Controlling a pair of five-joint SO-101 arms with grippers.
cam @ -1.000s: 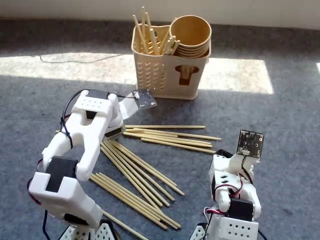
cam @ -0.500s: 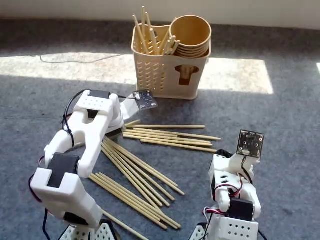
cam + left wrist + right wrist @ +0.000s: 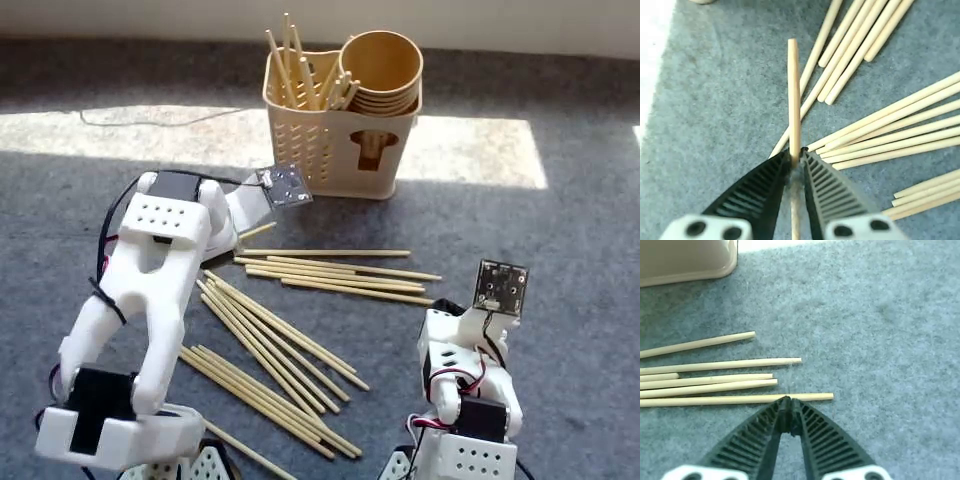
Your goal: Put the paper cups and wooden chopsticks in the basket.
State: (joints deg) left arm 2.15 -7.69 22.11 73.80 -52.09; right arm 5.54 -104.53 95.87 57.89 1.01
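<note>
The held wooden chopstick (image 3: 793, 100) runs straight out from the left jaws, in line with them, its free tip aimed roughly toward the basket (image 3: 330, 150). It seems raised off the carpet, though that is hard to judge. The left jaws are closed partway along it. The left arm (image 3: 150, 280) arches forward beside the loose chopsticks (image 3: 300, 350) fanned on the grey-carpeted desk (image 3: 570, 260). Stacked paper cups (image 3: 382, 70) stand in the basket. The right arm (image 3: 465, 370) sits folded, its jaws pressed together on nothing.
</note>
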